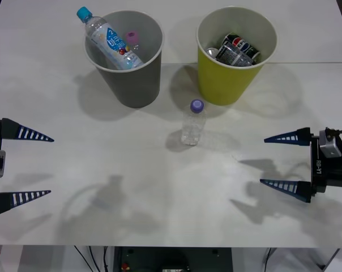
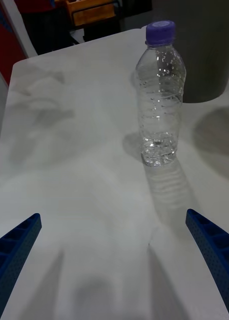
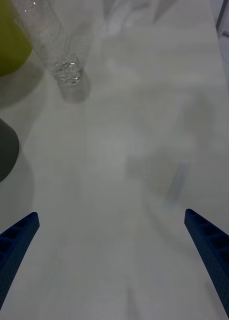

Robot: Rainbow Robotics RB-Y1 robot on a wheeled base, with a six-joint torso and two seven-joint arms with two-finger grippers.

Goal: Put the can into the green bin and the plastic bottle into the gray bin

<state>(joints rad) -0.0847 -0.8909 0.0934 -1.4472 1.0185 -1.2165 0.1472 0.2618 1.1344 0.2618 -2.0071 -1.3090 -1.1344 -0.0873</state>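
On the table [image 1: 58, 119]: we are seeing the plastic bottle [image 1: 193, 123] standing free in the middle, just in front of the gap between the two bins.
Bottle axis: we are reading it as upright, long axis vertical, purple cap pointing up.
Gray bin [image 1: 128, 76]: it is holding a blue-labelled bottle [image 1: 108, 38] and a pink-capped bottle [image 1: 131, 42].
Green bin [image 1: 230, 73]: it is holding cans [image 1: 239, 50].
Left gripper [image 1: 41, 165]: we are finding it at the table's left edge, fingers spread apart, clasping nothing.
Right gripper [image 1: 272, 161]: we are finding it at the right edge, fingers spread apart, facing the bottle, well apart from it.
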